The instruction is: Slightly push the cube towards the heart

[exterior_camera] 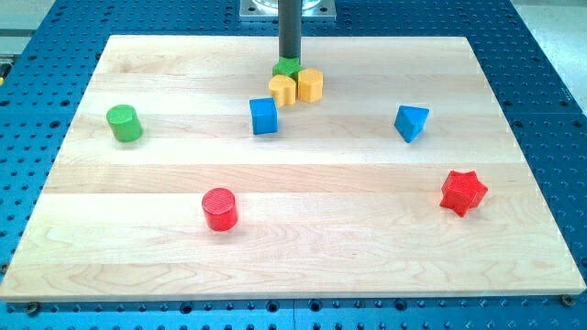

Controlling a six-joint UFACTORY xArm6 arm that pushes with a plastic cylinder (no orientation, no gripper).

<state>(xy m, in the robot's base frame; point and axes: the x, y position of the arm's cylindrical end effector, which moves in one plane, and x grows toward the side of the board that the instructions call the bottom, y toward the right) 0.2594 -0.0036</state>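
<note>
The blue cube sits left of the board's centre, toward the view's top. The yellow heart lies just above and to the right of it, a small gap apart. A yellow rounded block touches the heart's right side. A small green block, its shape partly hidden, touches the top of the two yellow blocks. My tip stands at the green block's top edge, above the heart and well above the cube, not touching the cube.
A green cylinder is at the left. A red cylinder is at the lower left of centre. A blue wedge-like block is at the right. A red star is at the lower right. The wooden board lies on a blue perforated table.
</note>
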